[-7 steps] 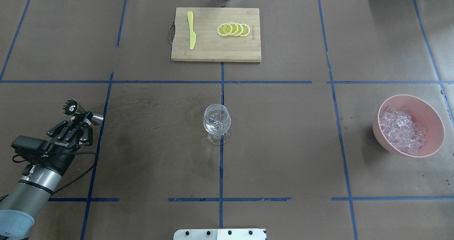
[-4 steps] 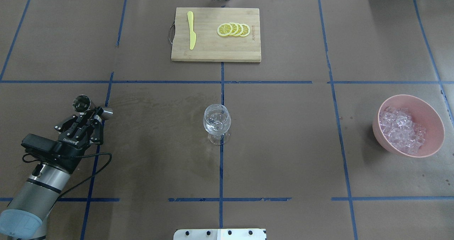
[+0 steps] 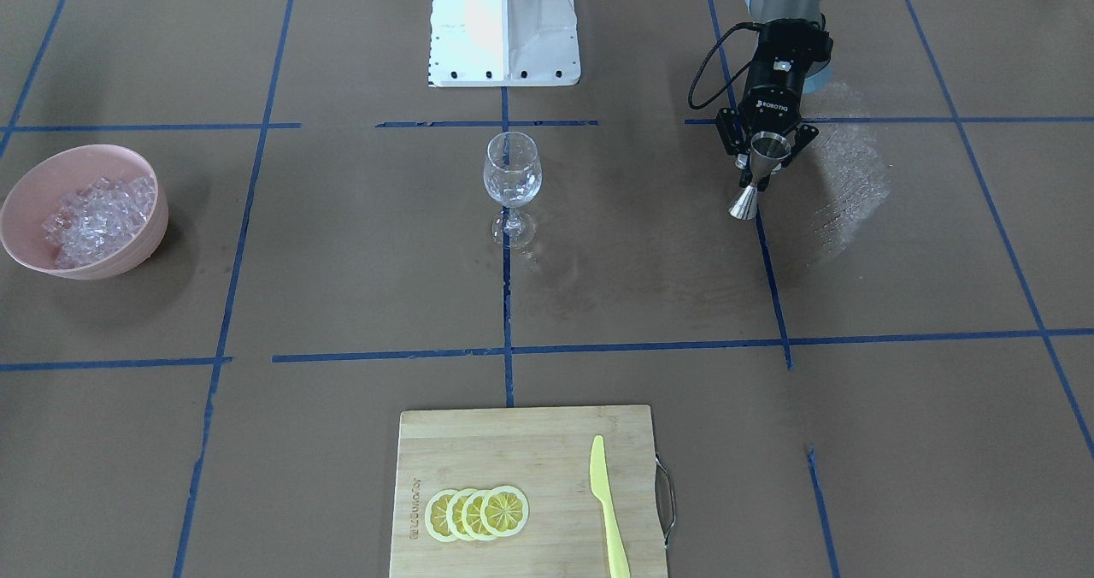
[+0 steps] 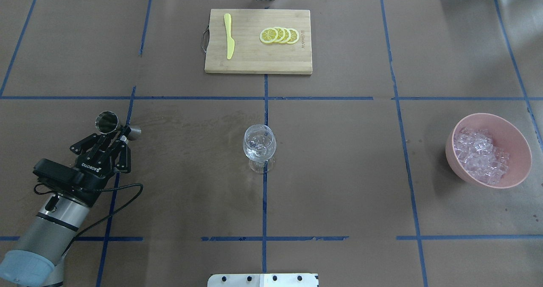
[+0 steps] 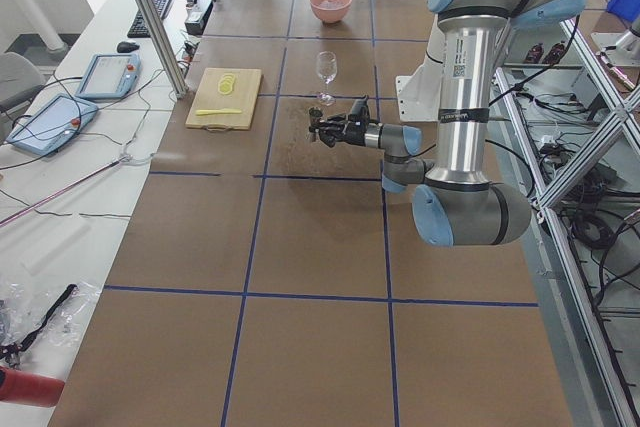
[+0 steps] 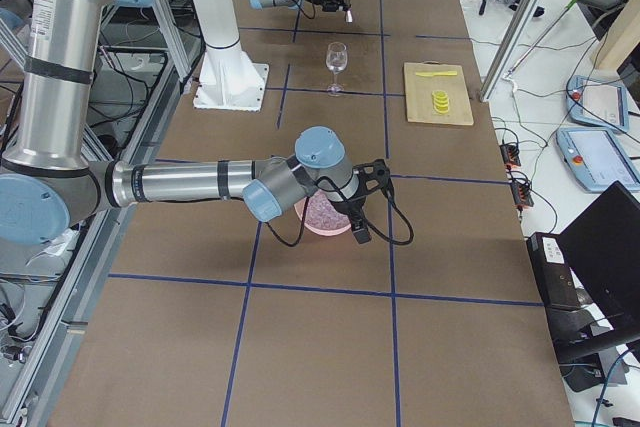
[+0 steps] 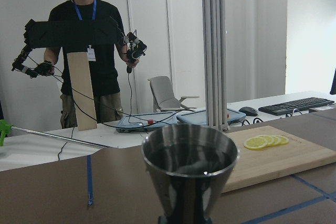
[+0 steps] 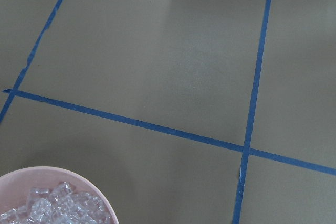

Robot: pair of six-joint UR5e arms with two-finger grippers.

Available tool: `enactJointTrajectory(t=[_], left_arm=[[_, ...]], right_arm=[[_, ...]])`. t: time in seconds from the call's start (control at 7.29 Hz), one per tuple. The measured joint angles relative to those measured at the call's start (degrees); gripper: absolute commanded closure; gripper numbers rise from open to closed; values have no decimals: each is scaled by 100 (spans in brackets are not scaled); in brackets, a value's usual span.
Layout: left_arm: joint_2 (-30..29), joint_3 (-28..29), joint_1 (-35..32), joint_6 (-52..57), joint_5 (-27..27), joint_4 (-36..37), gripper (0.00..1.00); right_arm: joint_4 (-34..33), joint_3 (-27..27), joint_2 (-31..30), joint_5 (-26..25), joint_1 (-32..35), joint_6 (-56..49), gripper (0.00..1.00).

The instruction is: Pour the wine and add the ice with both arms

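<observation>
Left jaws are clenched on the narrow waist of a steel jigger point(image 4: 106, 122), whose wider cup is uppermost in the left wrist view, with the smaller cone below the grip. Inside that cup the surface looks dark and glossy. Whether this is the wine or only a reflection cannot be told.

Of the right jaws, only a small dark shape shows, at the end of the right arm point(image 6: 200, 182) in the exterior right view, but they are released. The overhead and front-facing views leave that arm out altogether. The right wrist view catches only part of the pink bowl point(image 8: 58, 172), cut off at its lower left corner, with the ice point(image 8: 52, 208) heaped inside.

In the overhead view the bowl sits near the right end of the table point(image 4: 339, 172), well apart from the left jaws. A clear wine glass point(image 4: 259, 144) stands upright at the table's centre, between jigger and bowl and apart from both.
</observation>
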Motion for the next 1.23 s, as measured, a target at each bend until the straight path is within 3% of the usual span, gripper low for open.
enactJointTrajectory(t=[0.41, 0.82, 1.23], left_arm=[[-429, -75, -49, 1125, -95, 255, 100], [-1120, -110, -42, 1293, 56, 1415, 100], [-1408, -317, -28, 1299, -606, 2373, 100]], right_arm=[[-5, -4, -1, -2, 1, 0, 0], [-7, -60, -9, -1, 2, 0, 0], [-6, -104, -16, -12, 2, 8, 0]])
